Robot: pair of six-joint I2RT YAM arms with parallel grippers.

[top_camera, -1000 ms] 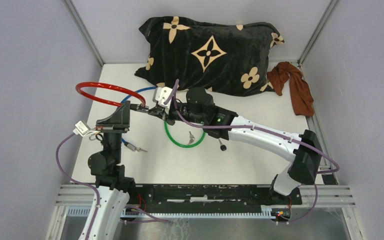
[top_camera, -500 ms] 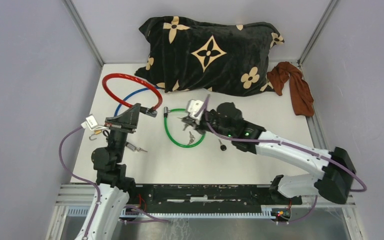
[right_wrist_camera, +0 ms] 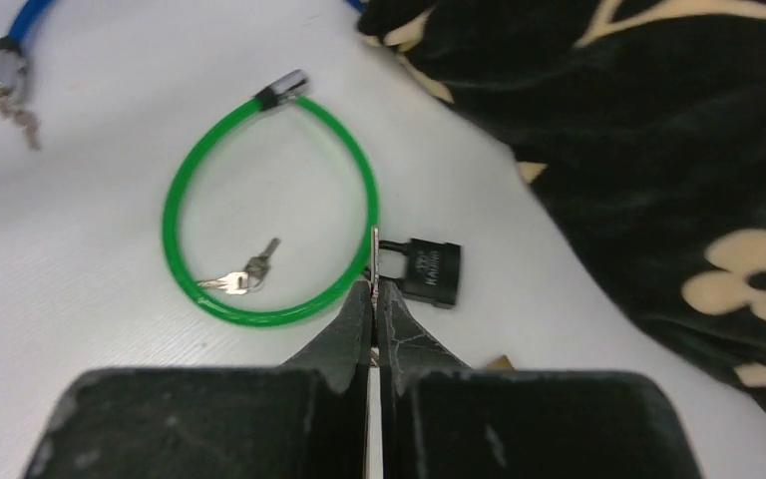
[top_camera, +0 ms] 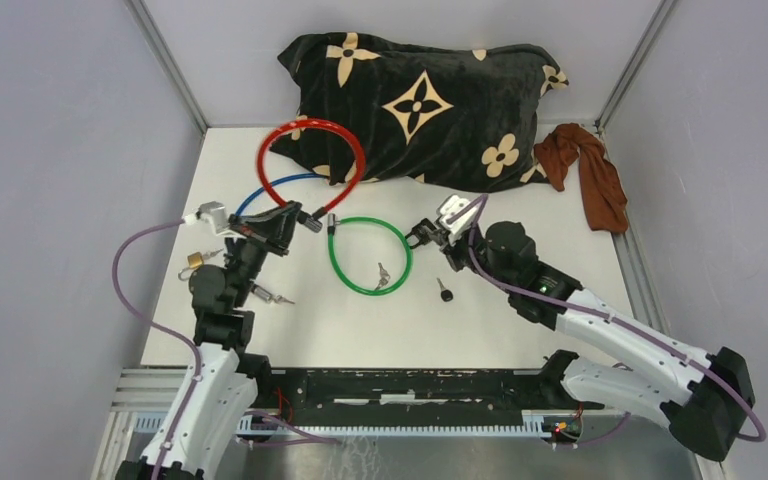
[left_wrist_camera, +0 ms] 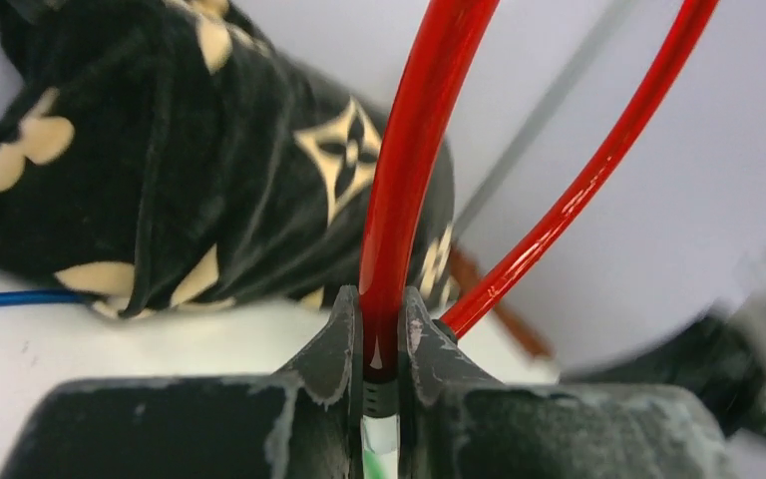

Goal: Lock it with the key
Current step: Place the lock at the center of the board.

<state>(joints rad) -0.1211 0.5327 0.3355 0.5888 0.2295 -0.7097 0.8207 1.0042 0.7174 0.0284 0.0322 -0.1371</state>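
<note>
My left gripper (top_camera: 295,215) (left_wrist_camera: 380,321) is shut on the red cable lock (top_camera: 310,123) (left_wrist_camera: 419,150), near one end. It holds the loop upright, leaning toward the pillow. Over the right rim of the green cable lock (top_camera: 335,262) (right_wrist_camera: 168,215), my right gripper (top_camera: 422,236) (right_wrist_camera: 375,289) is shut on a thin key (right_wrist_camera: 375,249), whose blade sticks out edge-on past the fingertips. A small black padlock (top_camera: 445,292) (right_wrist_camera: 429,271) lies on the table just right of that tip. A spare pair of keys (top_camera: 382,275) (right_wrist_camera: 239,277) lies inside the green loop.
A black pillow (top_camera: 430,90) with tan flowers fills the back, with a brown cloth (top_camera: 595,175) at the back right. A blue cable lock (top_camera: 275,184) runs under the left arm. A brass padlock (top_camera: 193,262) sits at the left, and grey walls enclose the table.
My right gripper has pulled away from the red lock's end and drawn back to the right. My left gripper has swung the red loop rightward toward the pillow.
</note>
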